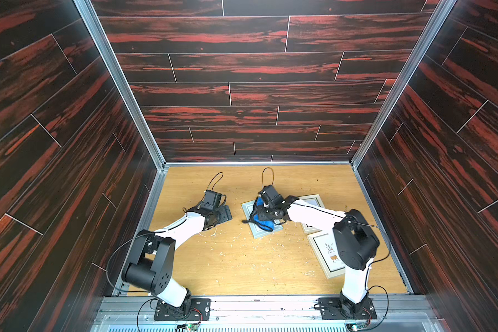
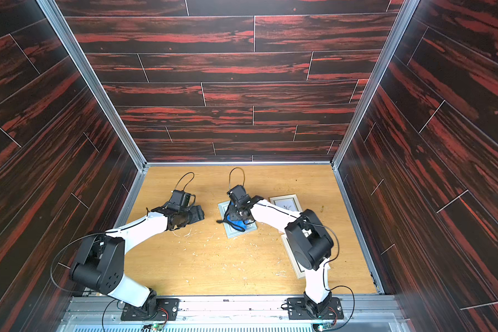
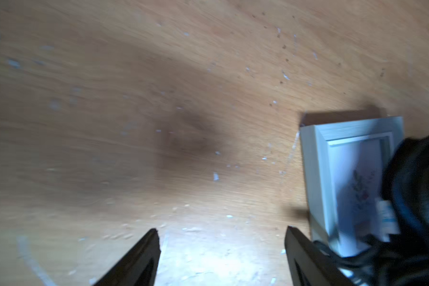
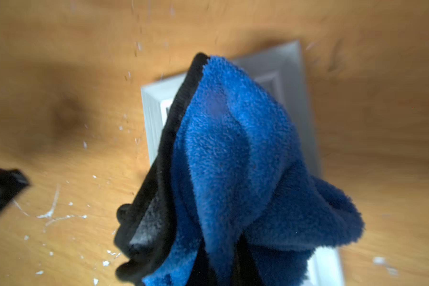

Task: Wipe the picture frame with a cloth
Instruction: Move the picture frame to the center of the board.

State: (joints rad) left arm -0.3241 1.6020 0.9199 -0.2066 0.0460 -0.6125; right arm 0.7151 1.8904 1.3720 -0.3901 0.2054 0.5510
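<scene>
A grey-white picture frame (image 1: 261, 234) lies flat on the wooden table near its middle, and it also shows in the left wrist view (image 3: 317, 161). The bright blue cloth (image 1: 264, 223) with black edging hangs bunched over the frame's glass, covering most of it in the right wrist view (image 4: 233, 148). My right gripper (image 1: 260, 214) is shut on the cloth from above; the cloth only partly hides its fingers. My left gripper (image 3: 222, 231) stands open and empty just left of the frame, low over the table (image 1: 224, 213).
Two more picture frames lie to the right: one (image 1: 314, 199) partly under the right arm, one (image 1: 325, 260) nearer the front beside the right arm's elbow. White flecks and scratches (image 1: 230, 244) dot the table. Dark panelled walls enclose three sides.
</scene>
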